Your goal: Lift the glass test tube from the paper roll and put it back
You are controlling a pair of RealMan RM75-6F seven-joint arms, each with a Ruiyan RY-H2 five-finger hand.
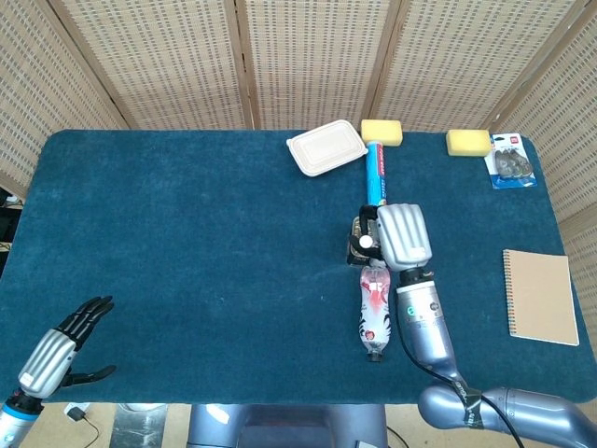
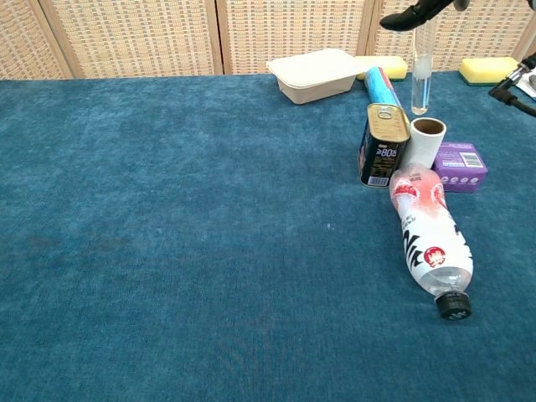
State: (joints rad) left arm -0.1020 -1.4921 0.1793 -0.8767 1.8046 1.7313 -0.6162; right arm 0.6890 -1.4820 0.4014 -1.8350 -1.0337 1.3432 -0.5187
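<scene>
My right hand point(image 1: 403, 235) grips the top of the glass test tube point(image 2: 421, 74), which hangs upright in the air with its rounded bottom clear above the paper roll point(image 2: 427, 143). The white roll stands upright with its brown core open, between a tin can point(image 2: 386, 145) and a purple box point(image 2: 460, 167). In the chest view only a dark fingertip point(image 2: 400, 17) of that hand shows at the top edge. From the head view the hand covers the roll, and the tube's white cap point(image 1: 367, 241) peeks out at its left. My left hand point(image 1: 58, 350) hovers open at the near left corner.
A plastic bottle point(image 2: 430, 239) lies on its side in front of the roll. Behind the can lie a blue tube point(image 1: 376, 174), a white clamshell box point(image 1: 326, 147) and two yellow sponges point(image 1: 381, 132). A notebook point(image 1: 540, 296) lies at the right edge.
</scene>
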